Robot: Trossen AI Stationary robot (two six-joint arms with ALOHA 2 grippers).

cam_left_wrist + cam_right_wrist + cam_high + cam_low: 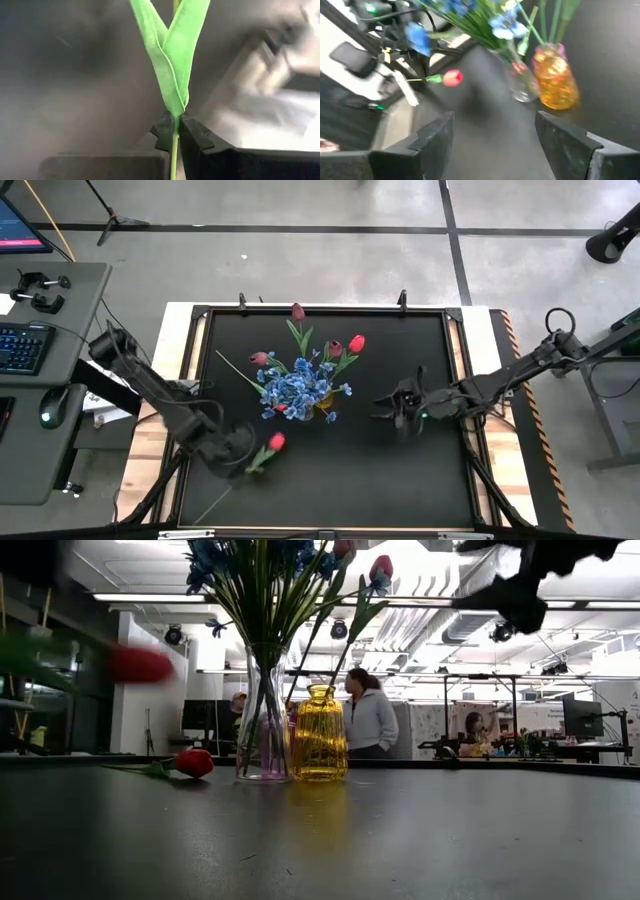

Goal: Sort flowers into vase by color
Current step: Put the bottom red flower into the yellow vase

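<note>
A bright red tulip is being held off the black worktop near its front left corner, its thin green stem running between the jaws of the left gripper, which are clenched on it just below the pair of green leaves. In the right wrist view the same tulip is showing sideways in the air, well apart from the vases. At the middle of the worktop, a clear glass vase is carrying the blue blossoms, and an amber glass vase is standing just beside it, with red tulips and maroon tulips rising around them. Another red tulip is lying flat on the worktop to the left of the clear vase. The right gripper is hovering to the right of the vases, its jaws spread apart and grasping nothing. Beyond the worktop, a person in a grey top is standing in the room.
</note>
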